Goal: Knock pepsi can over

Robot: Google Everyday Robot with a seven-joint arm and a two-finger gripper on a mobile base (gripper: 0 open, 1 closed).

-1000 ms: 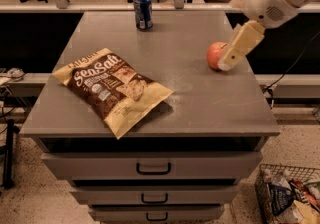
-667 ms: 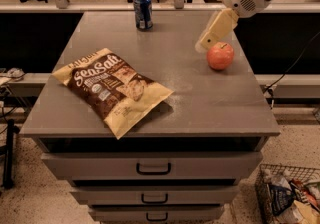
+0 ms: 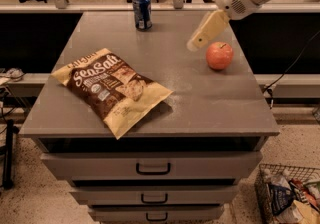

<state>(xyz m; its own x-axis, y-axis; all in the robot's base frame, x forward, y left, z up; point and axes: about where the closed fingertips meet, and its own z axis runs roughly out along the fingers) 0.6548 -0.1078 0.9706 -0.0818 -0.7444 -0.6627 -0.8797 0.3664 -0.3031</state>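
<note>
The gripper has swung left since a second ago, from the apple's right side to just above and left of it. It hangs over the grey cabinet top in the upper right of the frame. It's touching nothing and holding nothing, and I can't tell how far open it is. The pepsi can stands upright at top centre, near the back edge and well apart from the gripper; its markings aren't readable. The chip bag at left centre reads "Sea Salt".
</note>
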